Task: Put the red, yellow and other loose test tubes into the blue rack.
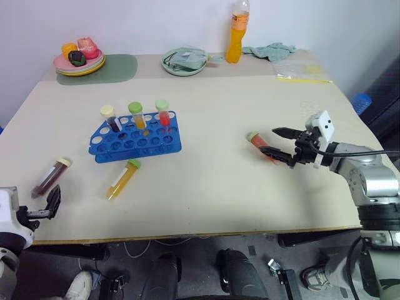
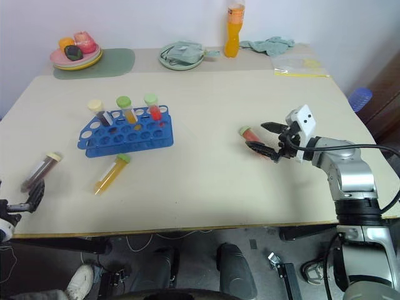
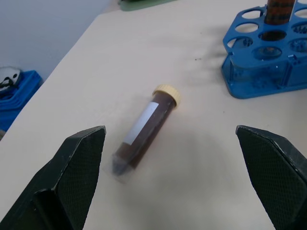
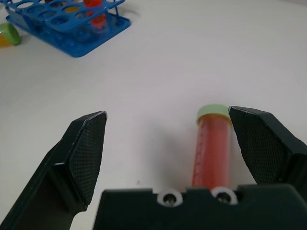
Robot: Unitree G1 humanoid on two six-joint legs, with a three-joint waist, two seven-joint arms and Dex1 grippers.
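Observation:
The blue rack (image 1: 134, 139) stands left of the table's middle with three capped tubes upright in its back row: a dark one (image 1: 110, 117), an orange one (image 1: 137, 114) and a red one (image 1: 163, 112). A yellow tube (image 1: 122, 179) with a green cap lies just in front of the rack. Further left lies a dark brown tube (image 3: 144, 134) with a yellow cap, a little ahead of my open left gripper (image 1: 49, 205). At the right, my right gripper (image 1: 279, 145) stands open above a red tube (image 4: 211, 148), which lies on the table close to one finger.
Along the back stand a plate of fruit (image 1: 80, 62) on a green mat (image 1: 115, 67), a green dish with a cloth (image 1: 183, 61), an orange drink bottle (image 1: 235, 31), a crumpled cloth (image 1: 270, 50) and a plastic bag (image 1: 300, 70). The table's front edge (image 1: 187, 234) is near both arms.

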